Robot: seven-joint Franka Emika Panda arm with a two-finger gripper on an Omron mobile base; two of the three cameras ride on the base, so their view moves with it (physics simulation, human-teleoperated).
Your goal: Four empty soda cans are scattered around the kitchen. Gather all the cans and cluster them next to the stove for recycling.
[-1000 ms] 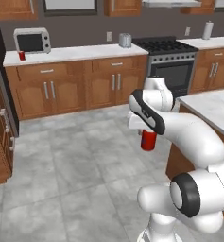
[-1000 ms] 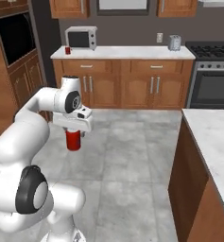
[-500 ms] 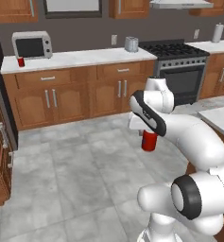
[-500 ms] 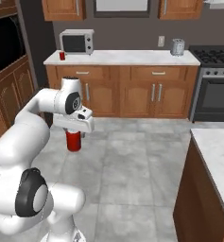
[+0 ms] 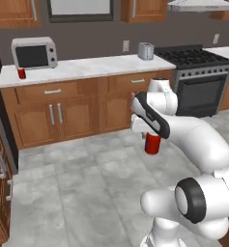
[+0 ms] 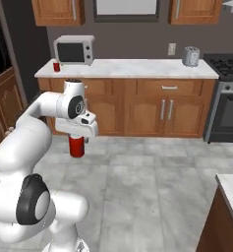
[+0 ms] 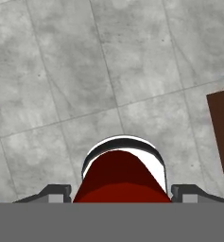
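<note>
So the jaws are clamped on either side of a red soda can (image 7: 120, 177), one dark fingertip at each flank of it in the hand view, and the gripper (image 5: 151, 136) carries it upright, hanging below the hand over the grey floor tiles (image 6: 152, 182) (makes sense to me: held high and tucked close to the arm, it won't clip a cabinet while the base drives). From the left base view the held can sits a bit right of centre, and the stove (image 5: 198, 72) is up at about 2 o'clock from it, well apart, so I'd guess this is a carry leg toward the cooktop. There's another can (image 5: 22, 73) on the counter (image 6: 128, 69) at roughly 10 o'clock, just beside the microwave (image 5: 35, 52), with the toaster (image 6: 190, 56) further along toward the stove. Versus a second ago the whole kitchen has come nearer in both base views, so the base is rolling; the arm's pose and grip look unchanged.
</note>
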